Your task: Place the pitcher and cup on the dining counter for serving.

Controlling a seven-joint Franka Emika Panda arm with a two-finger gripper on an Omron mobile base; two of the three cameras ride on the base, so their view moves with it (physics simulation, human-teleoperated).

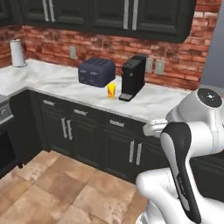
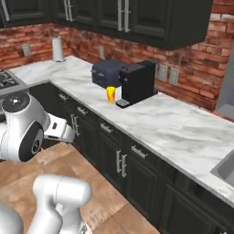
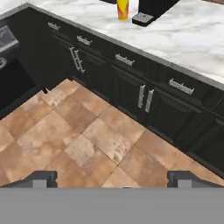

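My pincer (image 3: 112,177) hangs released, jaws spread wide over the tiled floor (image 3: 83,135), grasping nothing. Ahead runs the marble counter (image 1: 52,78) on black cabinets, bearing a dark toaster (image 1: 96,71) and black coffee machine (image 1: 132,77). The cup (image 1: 111,90) stands between them, near the counter's front.

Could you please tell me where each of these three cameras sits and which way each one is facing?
Left base view: behind the arm's left, facing the marble counter and brick wall; white arm at lower right.
Right base view: behind its right, looking along that counter; arm at lower left.
Hand view: on the hand, looking down over the tiled floor at the cabinets; open gripper at the bottom.
Shared: the yellow cup beside the coffee machine and toaster.
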